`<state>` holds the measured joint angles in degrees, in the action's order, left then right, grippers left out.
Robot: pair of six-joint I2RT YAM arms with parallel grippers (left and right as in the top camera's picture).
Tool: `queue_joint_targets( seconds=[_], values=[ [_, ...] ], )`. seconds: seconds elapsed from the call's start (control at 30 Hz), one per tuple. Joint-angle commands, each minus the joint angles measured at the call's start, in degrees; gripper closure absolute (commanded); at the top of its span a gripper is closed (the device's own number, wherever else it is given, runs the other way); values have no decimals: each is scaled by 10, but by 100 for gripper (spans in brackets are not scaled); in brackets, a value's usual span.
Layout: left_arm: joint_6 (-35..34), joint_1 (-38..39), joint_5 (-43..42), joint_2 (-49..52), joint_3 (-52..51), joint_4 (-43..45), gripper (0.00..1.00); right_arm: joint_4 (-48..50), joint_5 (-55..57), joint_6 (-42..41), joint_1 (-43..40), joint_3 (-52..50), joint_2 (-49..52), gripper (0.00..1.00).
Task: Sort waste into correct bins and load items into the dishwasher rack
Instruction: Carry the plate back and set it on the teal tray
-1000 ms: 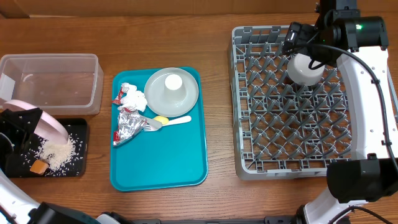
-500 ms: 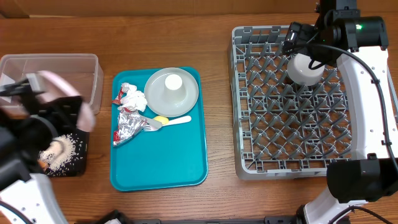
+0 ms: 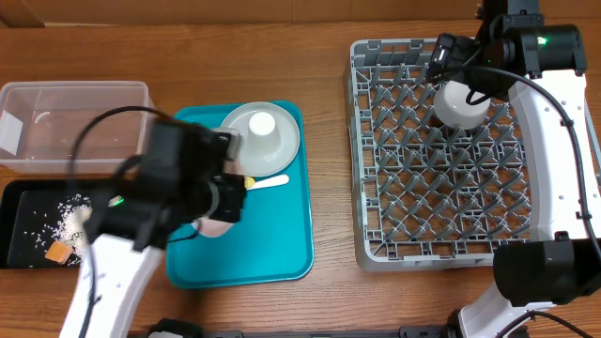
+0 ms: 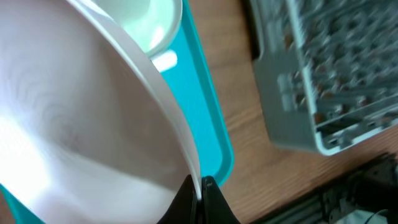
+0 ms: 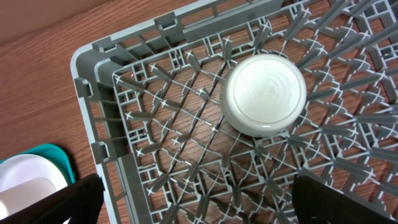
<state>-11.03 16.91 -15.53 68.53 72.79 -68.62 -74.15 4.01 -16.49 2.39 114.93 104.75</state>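
My left gripper (image 4: 200, 186) is shut on the rim of the pinkish white plate (image 4: 74, 112) and holds it tilted over the teal tray (image 3: 282, 253); a bit of the plate shows under the arm (image 3: 214, 228). The pale grey-green plate (image 3: 282, 150) on the teal tray carries the upturned white cup (image 3: 261, 126). The yellow scrap (image 3: 246, 181) and pale fork (image 3: 274, 179) lie beside it. Napkins and foil are hidden under the arm. My right gripper (image 5: 208, 205) is open above the grey rack (image 3: 376, 249), near the upturned white bowl (image 5: 264, 93).
The black tray (image 3: 23, 197) at the left edge holds loose rice (image 3: 68, 223) and an orange cube (image 3: 58, 250). The clear tub (image 3: 75, 89) stands behind it. The rack's near corner shows in the left wrist view (image 4: 323, 68).
My left arm has swung right with the pinkish white plate, from over the black tray to over the teal tray. Rice and the orange cube stay in the black tray. The right arm is still.
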Motion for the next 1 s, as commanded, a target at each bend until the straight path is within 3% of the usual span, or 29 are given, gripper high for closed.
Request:
queue_joint_targets(
  seconds=[0.0, 0.47, 0.87, 0.97],
  values=[
    [-101, 62, 110, 61, 5, -8, 96, 4, 4, -3, 1, 2, -6, 0],
    [-206, 190, 117, 240, 5, -1, 96, 4, 4, -3, 1, 2, -6, 0],
    [-222, 199, 115, 295, 5, 3, 95, 3, 4, -3, 1, 2, -6, 0],
    [-223, 199, 110, 295, 5, 3, 88, 3, 4, -3, 1, 2, -6, 0]
  ],
)
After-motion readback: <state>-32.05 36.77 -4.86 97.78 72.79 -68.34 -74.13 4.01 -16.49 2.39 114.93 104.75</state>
